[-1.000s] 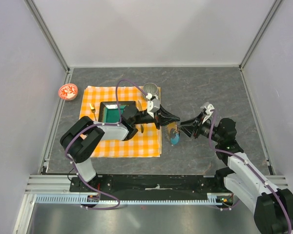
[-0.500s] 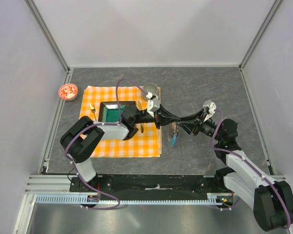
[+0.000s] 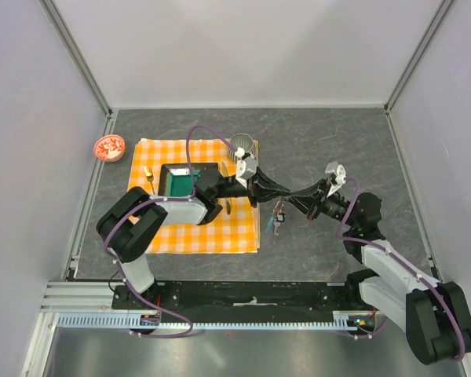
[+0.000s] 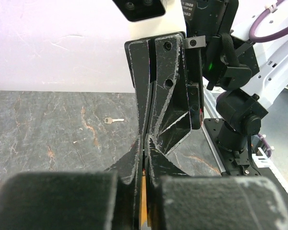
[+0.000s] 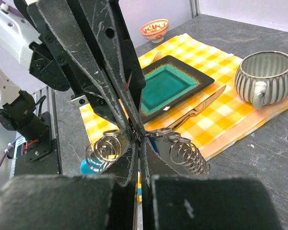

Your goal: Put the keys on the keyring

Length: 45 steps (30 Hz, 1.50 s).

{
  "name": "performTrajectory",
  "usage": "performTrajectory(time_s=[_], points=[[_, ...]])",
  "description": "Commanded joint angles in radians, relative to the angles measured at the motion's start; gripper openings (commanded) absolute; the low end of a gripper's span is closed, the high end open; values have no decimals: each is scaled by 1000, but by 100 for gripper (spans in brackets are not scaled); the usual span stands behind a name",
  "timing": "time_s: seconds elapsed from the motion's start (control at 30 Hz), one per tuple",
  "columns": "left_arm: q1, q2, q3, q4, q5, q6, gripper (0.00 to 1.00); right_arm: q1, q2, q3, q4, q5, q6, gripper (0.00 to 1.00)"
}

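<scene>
Pincers meet tip to tip at 3 o'clock of the orange checked cloth [image 3: 153, 236]: right pincer [image 5: 138, 155], half-wide a second ago, now clamps the dark coiled-wire keyring with cyan tag [image 3: 278, 213], which the narrow left pincer [image 4: 144, 158] also grips, steadying it for threading.

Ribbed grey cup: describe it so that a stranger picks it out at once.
Find the orange-and-white checked cloth on the left half of the dark table. The cup stands at its far right corner, beyond the square teal plate. It alone is grey, ribbed with vertical grooves and handled; the small bowl off the cloth is red-patterned.
</scene>
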Motion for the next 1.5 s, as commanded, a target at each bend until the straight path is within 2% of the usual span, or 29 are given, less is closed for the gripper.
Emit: performTrajectory(time_s=[0.0, 0.1, 0.13, 0.2, 0.23, 0.27, 0.3, 0.37, 0.4, 0.53, 0.63, 0.7, 0.87, 1.0, 1.47], points=[[13, -6, 28, 373, 59, -26, 17, 0, -23, 66, -44, -6, -61, 0], [86, -11, 29, 347, 105, -92, 37, 0, -64, 142, -279, 14, -163, 0], [122, -14, 40, 330, 128, -99, 39, 0, -77, 164, -409, 25, -193, 0], [142, -47, 51, 191, 188, -58, 41, 1, -103, 248, -561, 60, -309, 0], [142, -66, 63, 104, 208, 41, 42, 1, -104, 279, -697, 77, -343, 0], [140, -86, 72, 15, 233, 98, 43, 0, -106, 332, -756, 89, -405, 0], [139, -122, 81, -180, 242, 151, 45, 1, -106, 356, -808, 98, -439, 0], [139, -153, 124, -345, 251, 296, 46, 1, -98, 399, -934, 112, -483, 0], [137, -164, 139, -500, 253, 351, 47, 1, -92, 441, -969, 117, -527, 0], [104, -210, 221, -792, 227, 570, 47, 48, -19, 581, -1214, 181, -666, 0], [65, -219, 245, -884, 165, 653, 47, 122, 36, 678, -1342, 252, -762, 0], [55, -215, 247, -886, 150, 654, 47, 147, 50, 713, -1364, 312, -782, 0], [33, -196, 258, -947, 112, 683, 45, 174, 69, 738, -1376, 319, -820, 0], [28, -193, 271, -984, 101, 706, 39, 184, 69, 743, -1381, 321, -832, 0], [1, -149, 307, -1013, 76, 704, 39, 205, 64, 736, -1381, 313, -854, 0]])
